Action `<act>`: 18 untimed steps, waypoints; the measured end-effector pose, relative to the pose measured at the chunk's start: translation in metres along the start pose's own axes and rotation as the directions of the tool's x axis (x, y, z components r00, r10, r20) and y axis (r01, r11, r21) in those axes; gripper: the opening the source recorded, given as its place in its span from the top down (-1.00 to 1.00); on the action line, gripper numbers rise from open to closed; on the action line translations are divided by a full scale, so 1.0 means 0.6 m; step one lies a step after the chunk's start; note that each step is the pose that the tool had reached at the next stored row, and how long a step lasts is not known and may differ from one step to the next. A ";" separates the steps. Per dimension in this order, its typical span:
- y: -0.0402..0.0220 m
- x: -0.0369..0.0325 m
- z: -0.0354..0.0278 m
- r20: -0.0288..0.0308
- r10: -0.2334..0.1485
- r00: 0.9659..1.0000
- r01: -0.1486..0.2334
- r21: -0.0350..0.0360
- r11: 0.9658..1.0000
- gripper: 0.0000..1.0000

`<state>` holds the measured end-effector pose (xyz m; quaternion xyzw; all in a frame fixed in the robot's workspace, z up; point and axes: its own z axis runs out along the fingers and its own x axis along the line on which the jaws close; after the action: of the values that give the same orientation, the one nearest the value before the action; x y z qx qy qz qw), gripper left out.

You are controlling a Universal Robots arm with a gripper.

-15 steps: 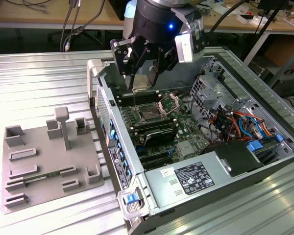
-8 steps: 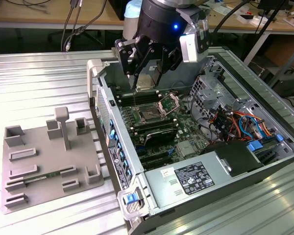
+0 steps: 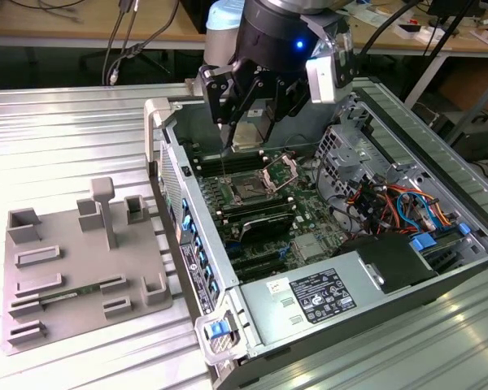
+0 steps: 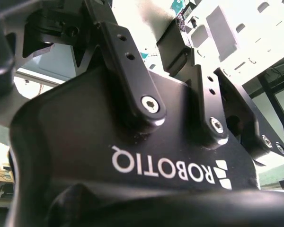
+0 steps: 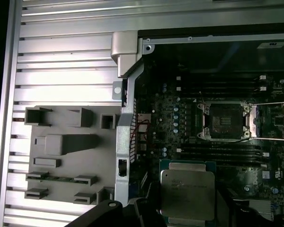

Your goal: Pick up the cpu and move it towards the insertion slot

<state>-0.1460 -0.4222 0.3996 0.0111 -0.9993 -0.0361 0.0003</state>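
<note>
Your tool (image 3: 250, 130) is clamped on the cpu (image 5: 187, 193), held flat above the open case so it stays level, just short of the insertion slot (image 5: 223, 121).

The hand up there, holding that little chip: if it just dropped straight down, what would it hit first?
Probably the green board beside the open slot, not the slot itself. The hand holds the cpu above the open case, apparently off to one side of the slot, though depth is hard to judge.
</note>
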 end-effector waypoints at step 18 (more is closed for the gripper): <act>-0.001 -0.038 0.001 0.000 0.000 1.000 0.000 0.000 1.000 -0.09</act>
<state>-0.1233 -0.4222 0.3990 0.0111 -0.9993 -0.0361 0.0003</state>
